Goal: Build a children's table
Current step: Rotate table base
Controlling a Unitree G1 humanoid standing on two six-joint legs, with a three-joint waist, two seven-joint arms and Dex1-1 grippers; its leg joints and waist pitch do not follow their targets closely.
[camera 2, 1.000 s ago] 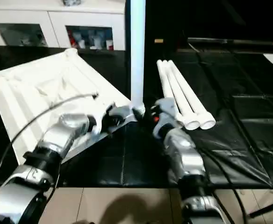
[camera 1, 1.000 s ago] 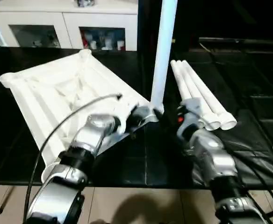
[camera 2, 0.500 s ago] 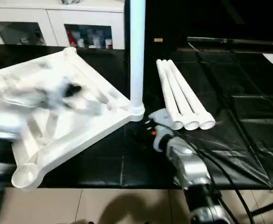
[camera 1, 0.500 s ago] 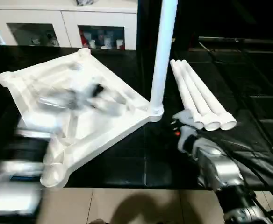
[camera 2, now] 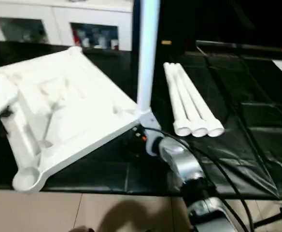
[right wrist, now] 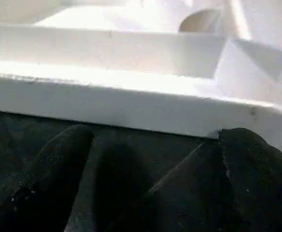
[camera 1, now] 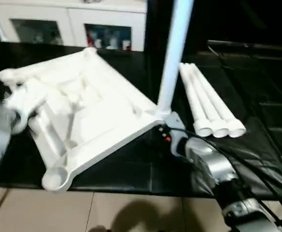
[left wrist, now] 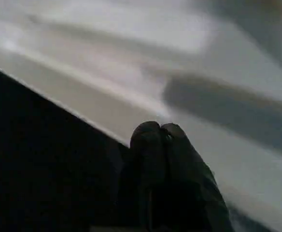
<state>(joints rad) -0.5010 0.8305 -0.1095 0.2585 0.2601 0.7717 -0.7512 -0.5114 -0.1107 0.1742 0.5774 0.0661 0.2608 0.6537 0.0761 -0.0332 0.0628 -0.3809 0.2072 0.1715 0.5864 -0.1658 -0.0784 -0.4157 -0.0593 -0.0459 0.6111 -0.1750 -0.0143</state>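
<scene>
Black bench (camera 1: 257, 96) | top (camera 1: 83, 111) upside down, one leg (camera 1: 172, 63) socketed | three legs (camera 1: 206, 104) at 3 o'clock | left jaws together, right jaws apart | next: turn the top

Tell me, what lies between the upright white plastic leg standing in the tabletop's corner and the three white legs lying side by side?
My right gripper, over the black table covering. In the left eye view, it sits between the upright white plastic leg and the three lying white legs.

White ribbed tabletop (camera 1: 90, 108), white legs (camera 1: 209, 104), seemingly black mat (camera 1: 257, 87)
</scene>
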